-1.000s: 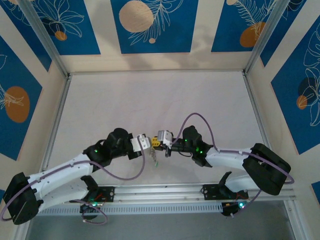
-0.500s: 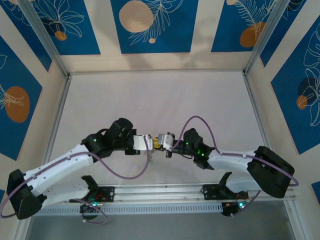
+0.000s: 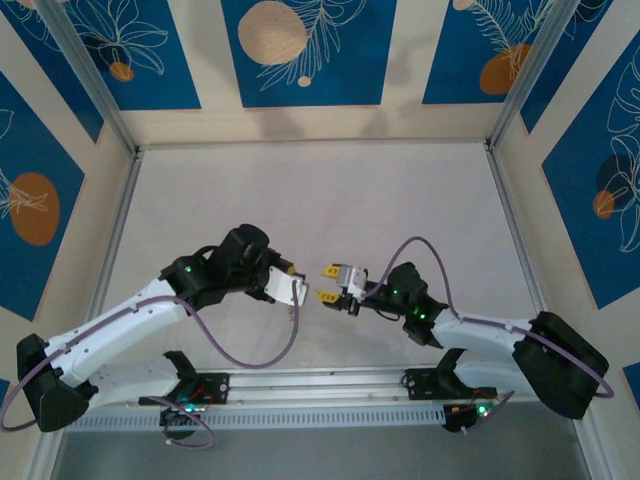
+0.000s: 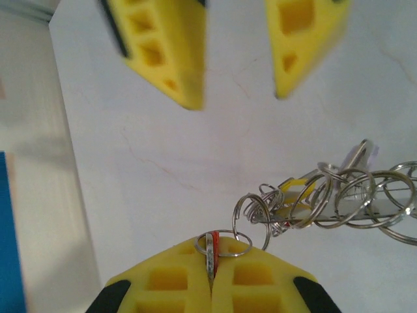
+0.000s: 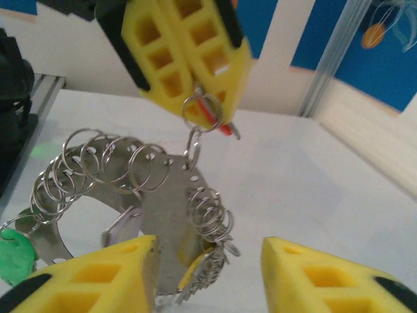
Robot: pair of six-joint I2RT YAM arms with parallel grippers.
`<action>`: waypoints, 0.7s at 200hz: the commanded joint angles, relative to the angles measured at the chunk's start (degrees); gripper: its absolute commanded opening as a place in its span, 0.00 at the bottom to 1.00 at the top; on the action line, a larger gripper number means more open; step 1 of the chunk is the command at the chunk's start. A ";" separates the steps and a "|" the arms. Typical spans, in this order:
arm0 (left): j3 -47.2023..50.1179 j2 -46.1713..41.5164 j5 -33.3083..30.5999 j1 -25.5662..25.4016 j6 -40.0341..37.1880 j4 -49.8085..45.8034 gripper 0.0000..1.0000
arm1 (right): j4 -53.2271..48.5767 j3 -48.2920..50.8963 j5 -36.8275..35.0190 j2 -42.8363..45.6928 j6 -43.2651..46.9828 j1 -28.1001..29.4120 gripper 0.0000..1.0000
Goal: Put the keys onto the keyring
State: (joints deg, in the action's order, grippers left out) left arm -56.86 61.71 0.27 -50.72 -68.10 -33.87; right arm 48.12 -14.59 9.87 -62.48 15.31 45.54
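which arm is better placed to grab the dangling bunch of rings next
Right. The right gripper is open, with the bunch of rings hanging just ahead of it. The left gripper is shut on the small ring holding the red key.

The keyring (image 5: 172, 195) is polished metal; the left pincer (image 4: 210, 261) has matt, perhaps plastic fingers (image 4: 166, 280).

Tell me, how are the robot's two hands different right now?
The left hand is shut, pinching a red key; the right hand is open and holds nothing. A bunch of rings hangs from the left hand; the right hand just faces it. Both have yellow fingers.
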 commanded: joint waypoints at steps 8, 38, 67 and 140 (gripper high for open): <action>-7.37 2.66 -6.06 -1.08 -13.52 -4.41 0.00 | -1.95 1.51 -3.28 5.80 -3.24 -3.17 0.59; -12.63 7.27 -13.94 -2.34 -26.07 -6.05 0.00 | -3.34 3.75 -8.76 11.83 -10.03 -9.69 0.99; -21.61 14.89 -21.79 -2.87 -30.43 -11.84 0.00 | -12.39 4.30 -13.78 19.51 -13.99 -17.55 0.99; -34.19 28.49 -39.93 -3.25 -36.27 -11.27 0.00 | -25.83 9.08 -22.34 33.97 -12.88 -30.99 0.99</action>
State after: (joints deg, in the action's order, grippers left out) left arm -87.33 87.05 -30.76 -53.39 -101.03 -46.30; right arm 28.73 -7.05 -9.08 -31.88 1.93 16.97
